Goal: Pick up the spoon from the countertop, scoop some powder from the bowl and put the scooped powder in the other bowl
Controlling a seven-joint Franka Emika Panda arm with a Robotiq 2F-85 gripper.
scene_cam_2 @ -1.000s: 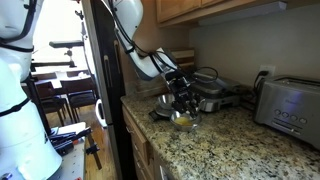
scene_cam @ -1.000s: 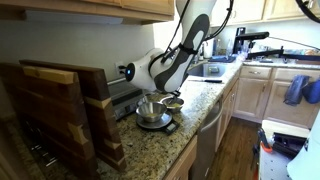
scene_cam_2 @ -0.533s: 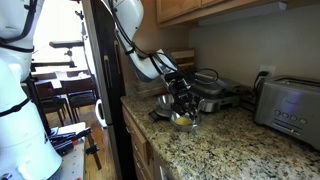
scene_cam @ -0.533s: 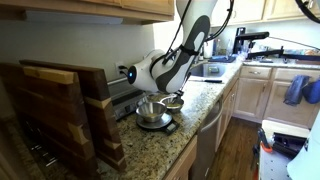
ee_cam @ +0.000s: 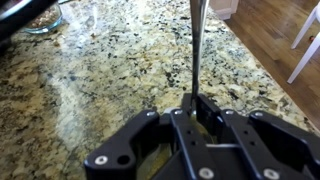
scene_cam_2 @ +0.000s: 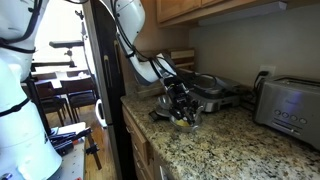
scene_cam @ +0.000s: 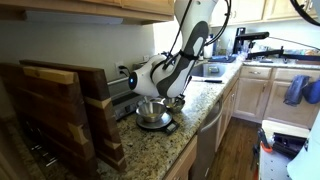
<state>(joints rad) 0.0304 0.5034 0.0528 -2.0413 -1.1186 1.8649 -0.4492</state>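
In the wrist view my gripper (ee_cam: 197, 105) is shut on the thin dark handle of the spoon (ee_cam: 194, 50), which runs straight up the picture over the speckled granite. Yellowish-tan powder (ee_cam: 158, 158) shows beneath the jaws, inside the bowl; the spoon's scoop end is hidden by the gripper body. In an exterior view the gripper (scene_cam_2: 183, 108) hangs low over the small bowl (scene_cam_2: 186, 122), with the other bowl (scene_cam_2: 166, 103), shiny steel, just behind it. The steel bowl (scene_cam: 150, 113) also shows beside the arm in an exterior view.
A toaster (scene_cam_2: 290, 105) and a dark flat appliance (scene_cam_2: 215, 90) stand at the back of the countertop (scene_cam_2: 230, 150). Wooden cutting boards (scene_cam: 60, 105) lean near the wall. The counter edge runs close to the bowls; a sink (scene_cam: 207, 70) lies further along.
The arm's wrist has shifted slightly and tipped lower over the small bowl. The grip on the spoon is unchanged and the bowls have not moved.
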